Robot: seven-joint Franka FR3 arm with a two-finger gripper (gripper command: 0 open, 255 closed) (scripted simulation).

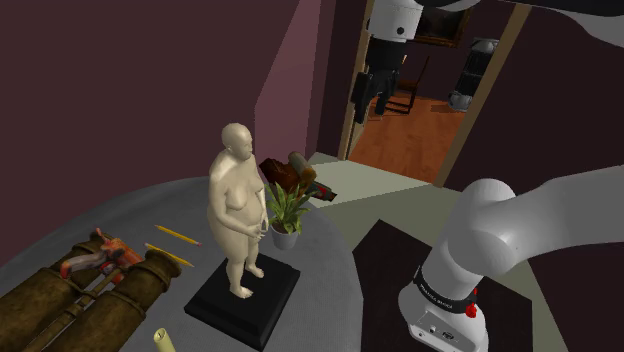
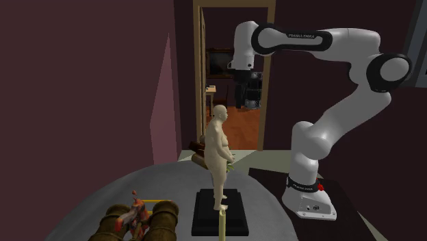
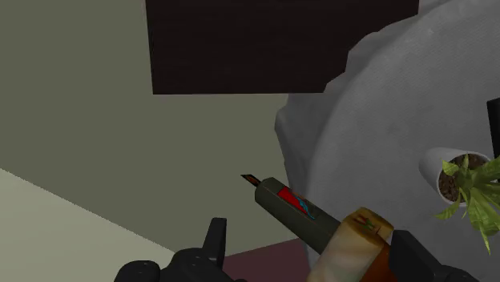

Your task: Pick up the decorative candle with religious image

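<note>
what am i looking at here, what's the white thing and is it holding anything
The white thing is a robot arm on a stand, ending in a black two-finger gripper. One picture looks from beside the stand, one from a second spot that takes in the whole arm, one from a camera on the hand, looking past its fingers. On the round table stand a statue and a potted plant; two pencils and brown tubes lie nearby. The candle it should pick up is near the plant, at the table's edge. The gripper hangs high above, open, holding nothing.
</note>
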